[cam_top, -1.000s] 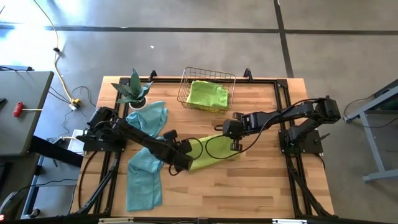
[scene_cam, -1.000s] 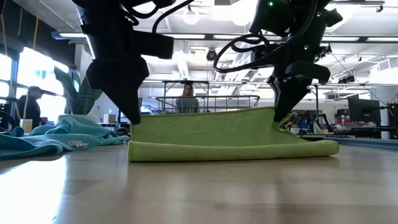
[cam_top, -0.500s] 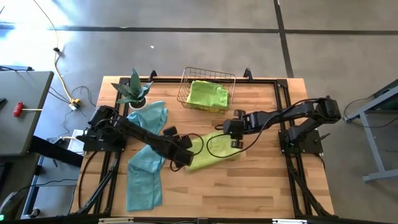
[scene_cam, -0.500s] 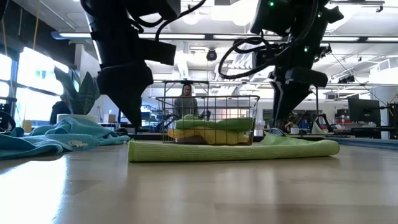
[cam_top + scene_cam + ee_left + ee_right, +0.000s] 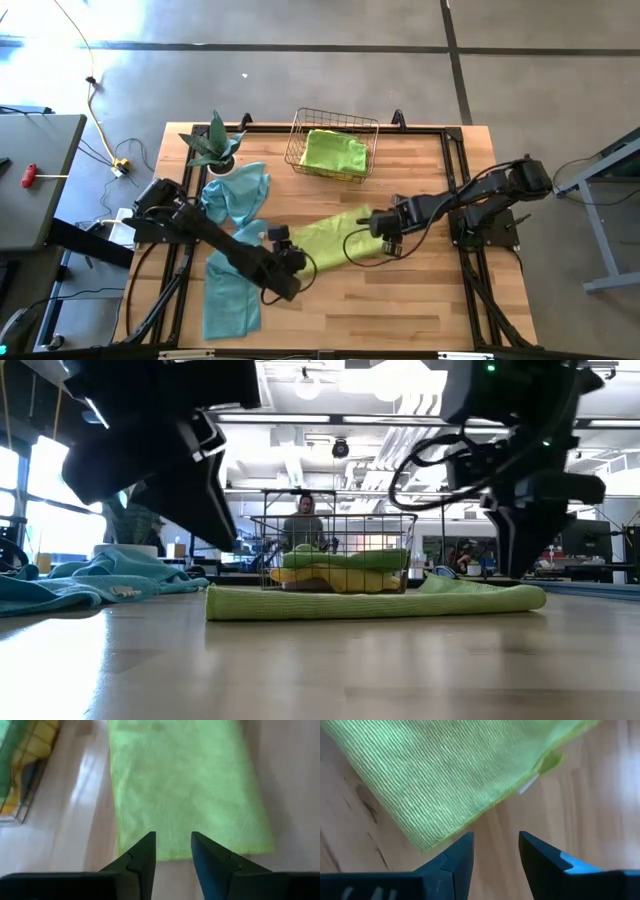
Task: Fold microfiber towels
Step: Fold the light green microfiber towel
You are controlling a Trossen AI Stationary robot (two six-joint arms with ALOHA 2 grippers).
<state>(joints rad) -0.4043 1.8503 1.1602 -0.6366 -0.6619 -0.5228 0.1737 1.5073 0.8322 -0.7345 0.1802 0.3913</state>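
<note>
Left gripper [image 5: 296, 268] with fingers apart and empty, at the near left end of the folded lime green towel [image 5: 325, 240]. Right gripper [image 5: 377, 240] likewise parted, empty, at its right end. Towel flat mid-table [image 5: 430, 300]; teal towels [image 5: 232, 240] left; wire basket [image 5: 333, 149] beyond.

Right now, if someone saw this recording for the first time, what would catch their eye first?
The folded lime green towel lying flat mid-table, with the left gripper and right gripper both open and empty just off its edges. Next, the wire basket at the table's far edge holding another green towel, and the loose teal towels on the left by the potted plant.
</note>
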